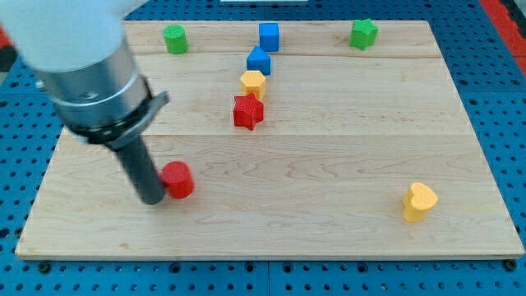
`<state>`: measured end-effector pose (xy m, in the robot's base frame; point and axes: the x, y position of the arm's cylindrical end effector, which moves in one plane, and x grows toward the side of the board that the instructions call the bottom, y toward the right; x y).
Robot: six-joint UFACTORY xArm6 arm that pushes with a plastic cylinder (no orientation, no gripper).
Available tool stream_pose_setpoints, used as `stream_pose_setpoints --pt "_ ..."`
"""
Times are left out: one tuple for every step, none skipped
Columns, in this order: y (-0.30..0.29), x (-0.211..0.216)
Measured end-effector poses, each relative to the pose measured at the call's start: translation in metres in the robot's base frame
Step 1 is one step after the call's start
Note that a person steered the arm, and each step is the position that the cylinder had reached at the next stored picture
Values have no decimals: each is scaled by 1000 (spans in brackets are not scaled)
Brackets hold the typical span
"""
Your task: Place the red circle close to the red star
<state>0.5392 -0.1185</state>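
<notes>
Tip (154,197) is set against the red circle (177,180) on its left side, at the view's lower left; nothing is held, it's a bare rod. Red star (247,112) is well apart, up and right.

Risks: an off-centre push, and the round block is rolled off the tip sideways. An overshoot, and the star is knocked into the yellow block (253,83) touching it above, with the blue block (259,60) behind.

Wooden board (329,164) is flat, seams are seen; path between is unobstructed. Blue pegboard (16,164) surrounds it.
</notes>
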Motion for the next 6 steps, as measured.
stream_pose_setpoints --pt "65 2" --pt "78 -8" --pt "76 -28" --pt "83 2" --pt "34 2" --pt "36 -28"
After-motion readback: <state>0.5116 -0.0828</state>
